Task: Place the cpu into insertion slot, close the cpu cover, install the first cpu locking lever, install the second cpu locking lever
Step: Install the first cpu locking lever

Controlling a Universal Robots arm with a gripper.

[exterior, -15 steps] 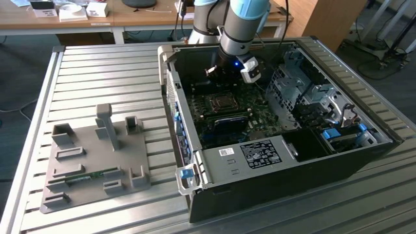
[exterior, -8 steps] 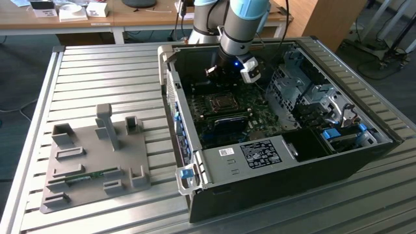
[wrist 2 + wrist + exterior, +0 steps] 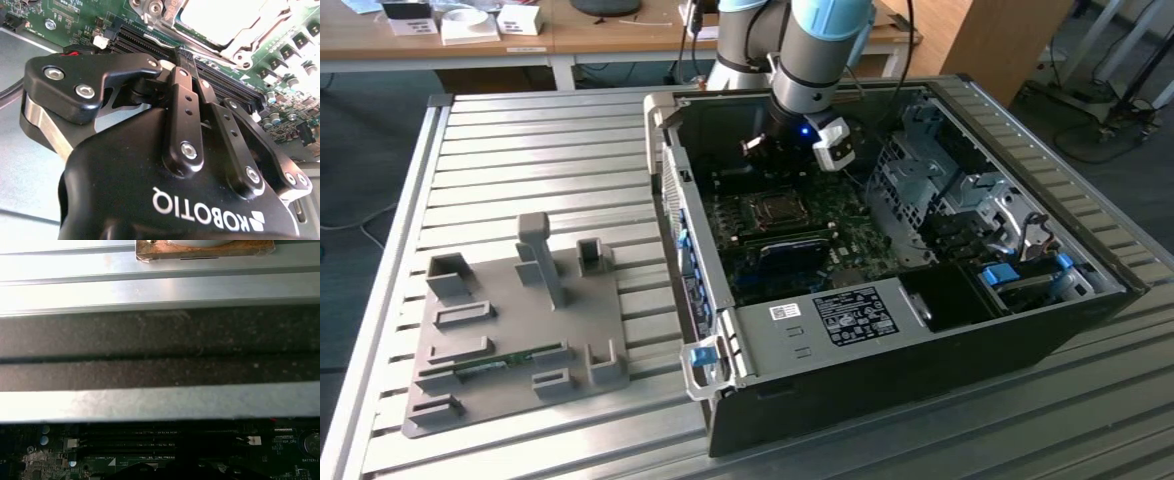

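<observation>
Gripper (image 3: 182,57) fingers are pressed together with nothing between them; it hovers above the motherboard (image 3: 854,240) inside the case (image 3: 1014,330). Cpu (image 3: 235,14) sits in its socket, and the cover (image 3: 250,35) appears lowered around it. In the second wrist view the socket lies just beyond the fingertips, past the memory slots (image 3: 135,37), not touching

Ribbed aluminium table (image 3: 534,160) carries two items: an open desktop computer case (image 3: 921,372) and, towards the exterior view's left, a grey, apparently plastic, fixture plate (image 3: 507,287).
</observation>
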